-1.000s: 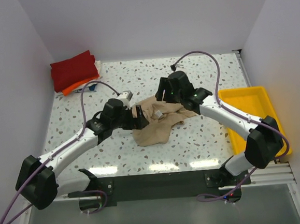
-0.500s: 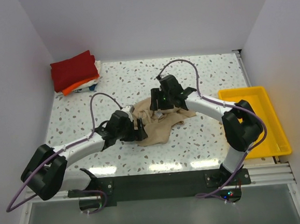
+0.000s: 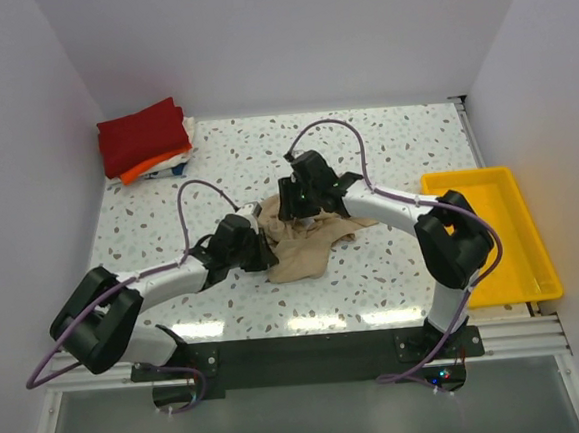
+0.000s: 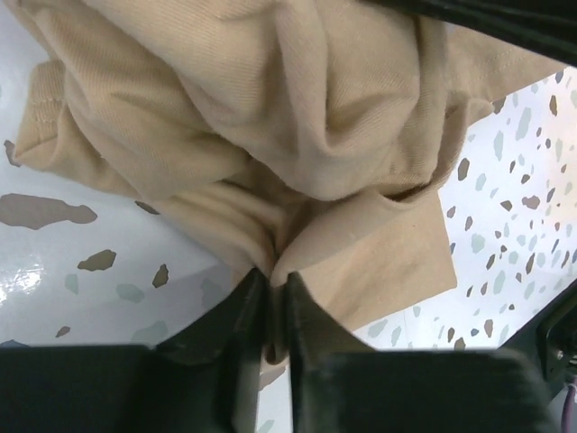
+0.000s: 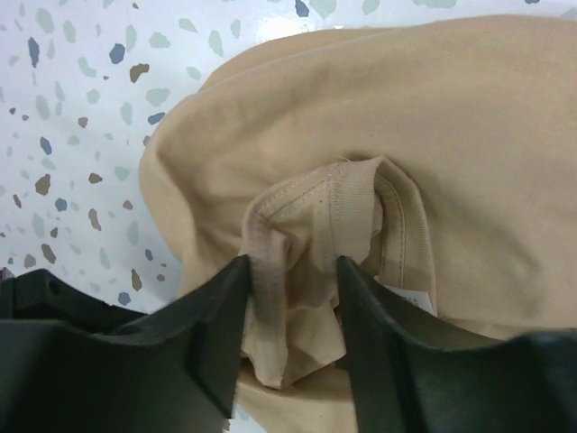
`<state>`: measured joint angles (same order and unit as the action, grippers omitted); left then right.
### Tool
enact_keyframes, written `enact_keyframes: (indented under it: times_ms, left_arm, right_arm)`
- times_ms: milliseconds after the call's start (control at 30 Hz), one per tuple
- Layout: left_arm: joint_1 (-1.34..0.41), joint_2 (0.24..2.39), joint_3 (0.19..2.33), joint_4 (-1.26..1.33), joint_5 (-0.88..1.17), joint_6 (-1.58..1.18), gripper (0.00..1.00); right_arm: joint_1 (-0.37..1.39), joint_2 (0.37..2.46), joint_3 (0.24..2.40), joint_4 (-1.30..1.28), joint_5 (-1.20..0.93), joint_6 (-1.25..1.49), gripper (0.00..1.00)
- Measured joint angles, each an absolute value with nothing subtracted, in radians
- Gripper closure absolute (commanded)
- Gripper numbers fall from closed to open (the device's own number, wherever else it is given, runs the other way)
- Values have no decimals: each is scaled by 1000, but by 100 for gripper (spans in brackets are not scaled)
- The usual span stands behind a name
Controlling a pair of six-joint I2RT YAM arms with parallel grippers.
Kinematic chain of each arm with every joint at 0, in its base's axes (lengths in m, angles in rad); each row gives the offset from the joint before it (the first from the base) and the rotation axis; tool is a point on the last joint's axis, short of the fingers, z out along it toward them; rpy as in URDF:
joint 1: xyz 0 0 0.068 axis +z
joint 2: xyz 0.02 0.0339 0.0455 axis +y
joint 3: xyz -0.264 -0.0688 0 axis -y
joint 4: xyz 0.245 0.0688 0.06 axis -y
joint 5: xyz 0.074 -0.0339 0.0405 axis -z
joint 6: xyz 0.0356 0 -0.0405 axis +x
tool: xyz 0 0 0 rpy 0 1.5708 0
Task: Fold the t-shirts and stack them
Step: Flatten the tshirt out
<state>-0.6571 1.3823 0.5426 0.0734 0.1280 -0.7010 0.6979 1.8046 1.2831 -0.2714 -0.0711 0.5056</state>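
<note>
A crumpled tan t-shirt [image 3: 310, 243] lies mid-table. My left gripper [image 3: 268, 250] is at its left edge; in the left wrist view the gripper [image 4: 275, 280] is shut on a pinched fold of the tan cloth [image 4: 343, 135]. My right gripper [image 3: 299, 208] is over the shirt's far side. In the right wrist view it [image 5: 290, 266] stands open astride the bunched collar [image 5: 334, 194] of the shirt [image 5: 433, 108], with cloth filling the gap between the fingers. Folded t-shirts are stacked at the back left: dark red [image 3: 143, 133] on top, orange [image 3: 143, 169] and white [image 3: 189, 132] beneath.
A yellow tray [image 3: 531, 220] sits at the right edge of the speckled table [image 3: 394, 138], partly behind the right arm's elbow. White walls close in the left, back and right sides. A purple cable loops above each arm.
Both arms have come down toward the shirt. The left gripper has closed on the shirt's left edge, and the right gripper has come down over the collar area.
</note>
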Motion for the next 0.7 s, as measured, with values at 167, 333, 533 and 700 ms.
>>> enact_keyframes:
  times_ms: [167,333,533,700]
  left_arm:
    - [-657,1386,542,81,130,-700,100]
    - [-657,1331,578,-34,59,-691,100]
    - [-590,1215,769,-224,-76,-641,100]
    - [-406,1231,1001,-291,-130,-620,100]
  right_arm:
    - [698,1823,1286,-280,-62,515,87]
    - [676,1824,1360,-350,-6,520,100]
    - [444,1763,1464,-391,9,530,100]
    - [273,1736,1652,-428,19,536,100]
